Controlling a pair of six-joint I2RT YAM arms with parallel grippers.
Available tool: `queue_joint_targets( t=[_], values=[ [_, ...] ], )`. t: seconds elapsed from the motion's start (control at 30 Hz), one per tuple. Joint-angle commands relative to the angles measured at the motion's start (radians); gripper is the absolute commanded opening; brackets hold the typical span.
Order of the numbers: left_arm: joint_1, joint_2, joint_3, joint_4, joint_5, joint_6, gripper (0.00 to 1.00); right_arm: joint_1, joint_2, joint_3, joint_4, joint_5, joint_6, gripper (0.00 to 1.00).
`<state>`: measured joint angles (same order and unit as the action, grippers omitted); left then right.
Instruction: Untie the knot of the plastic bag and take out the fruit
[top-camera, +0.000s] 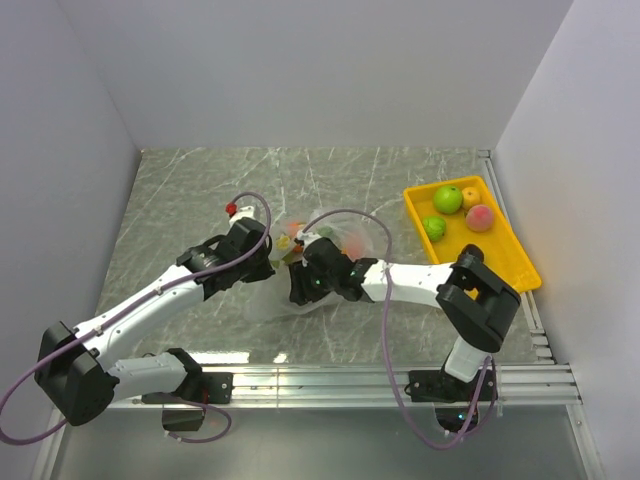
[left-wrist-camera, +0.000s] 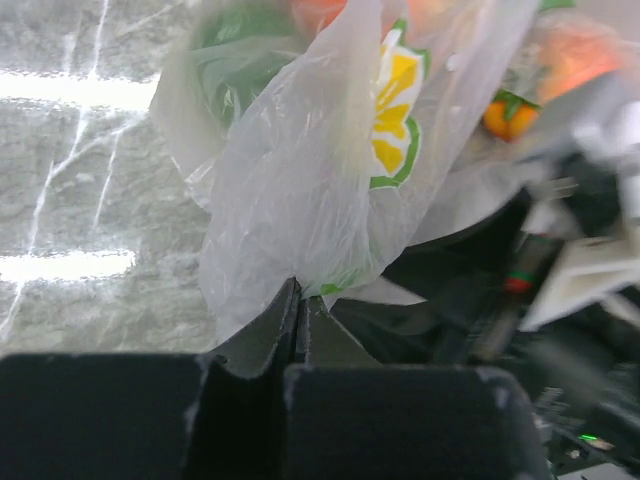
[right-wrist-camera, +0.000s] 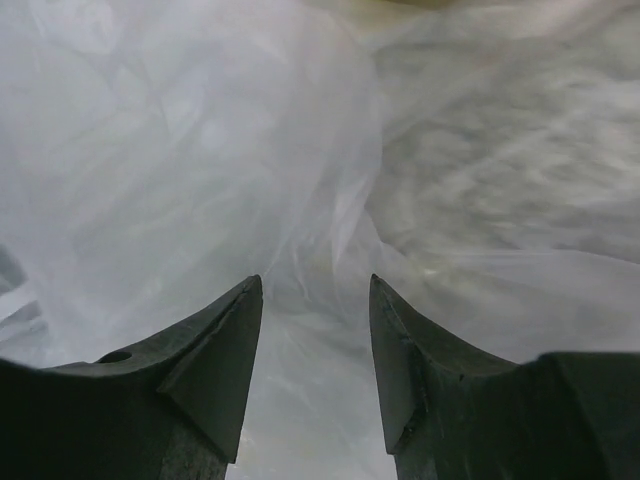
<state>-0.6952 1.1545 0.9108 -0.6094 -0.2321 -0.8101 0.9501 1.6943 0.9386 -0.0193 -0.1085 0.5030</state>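
The plastic bag (top-camera: 318, 240) lies on the table (top-camera: 180, 200), mid-scene in the top view, with both arms converged on it. The left gripper (top-camera: 268, 262) is set at the bag's left edge and the right gripper (top-camera: 298, 288) at its near side, probably so the film can be pulled two ways. Reddish fruit is seen through the film just beyond the left fingertips. A yellow tray (top-camera: 520, 262) sits well apart, off to the right, and holds a green apple (top-camera: 447, 199), a peach (top-camera: 480, 217) and two smaller fruits. The knot is not made out here.

In the left wrist view, the left fingers (left-wrist-camera: 270, 330) are clenched together with a fold of bag film pinched at their tips. The bag rises straight ahead of the tips, held taut. A green fruit (left-wrist-camera: 225, 60), an orange fruit (left-wrist-camera: 505, 115) and a printed yellow-green label (left-wrist-camera: 393, 110) are seen inside, beyond the tips. The bag is judged still closed, with the fruit not yet out.

In the right wrist view, the right fingers (right-wrist-camera: 215, 350) stand apart and nothing is clamped. Crinkled film fills the space ahead of and between the tips, likely lined up for a grab. No knot can be told apart from the folds.
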Motion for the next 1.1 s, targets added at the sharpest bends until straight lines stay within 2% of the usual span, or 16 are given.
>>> queue_joint_targets(
  t=[0.0,0.2,0.37,0.6,0.67,0.9,1.03,1.07],
  values=[
    [-0.003,-0.010,-0.010,0.027,-0.035,-0.014,0.00,-0.028,-0.081,0.035,0.002,0.068,-0.014,0.55],
    [-0.003,-0.039,0.005,-0.010,-0.071,-0.012,0.01,-0.106,-0.085,0.103,0.002,0.180,0.046,0.56],
    [-0.003,-0.050,0.016,-0.032,-0.072,-0.014,0.00,-0.171,-0.065,0.161,-0.095,0.366,0.043,0.56],
    [-0.003,-0.038,0.048,-0.026,-0.012,0.008,0.01,-0.241,-0.113,0.160,-0.175,0.608,-0.102,0.57],
    [-0.003,-0.027,0.059,-0.021,0.007,0.025,0.01,-0.257,-0.128,0.151,-0.176,0.638,-0.139,0.60],
    [-0.004,0.042,0.092,0.003,0.051,0.058,0.01,-0.399,-0.084,0.112,-0.176,0.534,-0.116,0.80],
    [-0.003,0.063,0.091,0.025,0.076,0.058,0.01,-0.467,-0.061,-0.001,-0.079,0.338,-0.110,0.82],
    [-0.003,0.068,0.089,0.034,0.080,0.057,0.01,-0.468,-0.061,-0.024,-0.011,0.220,-0.124,0.83]
  ],
)
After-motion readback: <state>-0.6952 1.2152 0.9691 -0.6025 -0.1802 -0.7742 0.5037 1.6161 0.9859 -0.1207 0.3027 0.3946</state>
